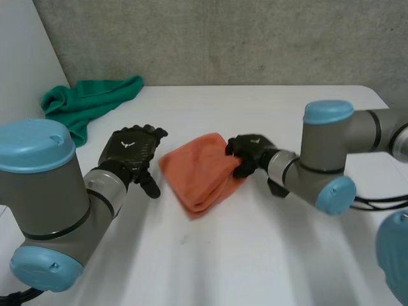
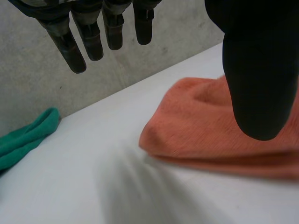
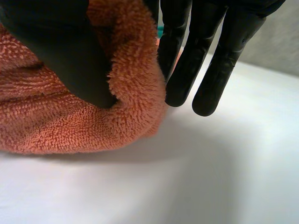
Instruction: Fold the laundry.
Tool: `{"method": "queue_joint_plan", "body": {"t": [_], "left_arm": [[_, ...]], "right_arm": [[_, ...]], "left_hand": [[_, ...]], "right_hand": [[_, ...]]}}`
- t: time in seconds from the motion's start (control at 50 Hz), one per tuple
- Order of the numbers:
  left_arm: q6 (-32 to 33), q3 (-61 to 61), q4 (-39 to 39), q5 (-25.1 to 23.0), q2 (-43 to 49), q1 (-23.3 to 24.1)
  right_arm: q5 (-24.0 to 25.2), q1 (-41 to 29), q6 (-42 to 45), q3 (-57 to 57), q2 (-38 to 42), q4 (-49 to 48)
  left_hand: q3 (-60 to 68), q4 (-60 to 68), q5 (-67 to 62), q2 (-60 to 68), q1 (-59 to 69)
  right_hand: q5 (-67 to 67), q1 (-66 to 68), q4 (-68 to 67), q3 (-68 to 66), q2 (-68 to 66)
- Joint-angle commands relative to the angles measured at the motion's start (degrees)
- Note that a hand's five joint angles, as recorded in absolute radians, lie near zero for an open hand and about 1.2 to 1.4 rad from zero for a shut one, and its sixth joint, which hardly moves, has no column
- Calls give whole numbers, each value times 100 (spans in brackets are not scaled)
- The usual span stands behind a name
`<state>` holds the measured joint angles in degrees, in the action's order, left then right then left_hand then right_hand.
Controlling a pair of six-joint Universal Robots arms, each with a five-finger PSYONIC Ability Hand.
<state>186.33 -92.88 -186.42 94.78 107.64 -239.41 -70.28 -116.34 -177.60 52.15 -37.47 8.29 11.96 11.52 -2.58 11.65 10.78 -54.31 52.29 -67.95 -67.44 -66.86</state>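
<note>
Saw towel (image 1: 197,175) plain orange, cloth (image 1: 89,102) plain green. Noted table (image 1: 255,255) white, wall (image 1: 223,38) mottled grey. Logged L hand (image 1: 131,150) & R hand (image 1: 245,153) black, arms (image 1: 325,153) grey w/ lt-blue caps (image 1: 32,145).

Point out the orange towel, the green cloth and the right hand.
orange towel (image 1: 194,178), head view, middle of its top layer.
green cloth (image 1: 89,102), head view, middle of the bunched heap.
right hand (image 1: 247,154), head view, back of the hand at the towel's edge.

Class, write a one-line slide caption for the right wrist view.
Right hand pinches a fold of the orange towel lying on the white table.
</note>
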Motion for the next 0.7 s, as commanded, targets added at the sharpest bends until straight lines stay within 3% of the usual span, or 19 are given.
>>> {"method": "queue_joint_plan", "body": {"t": [0.02,0.26,0.36,0.46,0.7], "left_arm": [[0,-99,0,5,46,-71],[0,-230,18,49,81,-194],[9,-231,53,49,81,-229],[9,-231,61,49,64,-255],[18,-213,53,40,55,-238]], "right_arm": [[6,744,401,-2295,1144,428],[-196,2282,954,-4520,2428,639],[-407,2871,1543,-4679,2578,394],[-950,3371,2009,-4644,2613,60],[-1637,3742,2537,-4565,2701,-11]], "left_hand": [[-196,-152,258,-165,-78],[-196,-152,258,-165,-78],[-196,-152,258,-165,-78],[-196,-152,258,-165,-78],[-196,-152,258,-165,-78]], "right_hand": [[-1569,2771,-1205,-1256,-1314],[-1569,2771,-1205,-1256,-1314],[-1569,2771,-1205,-1256,-1314],[-1569,2771,-1205,-1256,-1314],[-1569,2771,-1205,-1256,-1314]]}}
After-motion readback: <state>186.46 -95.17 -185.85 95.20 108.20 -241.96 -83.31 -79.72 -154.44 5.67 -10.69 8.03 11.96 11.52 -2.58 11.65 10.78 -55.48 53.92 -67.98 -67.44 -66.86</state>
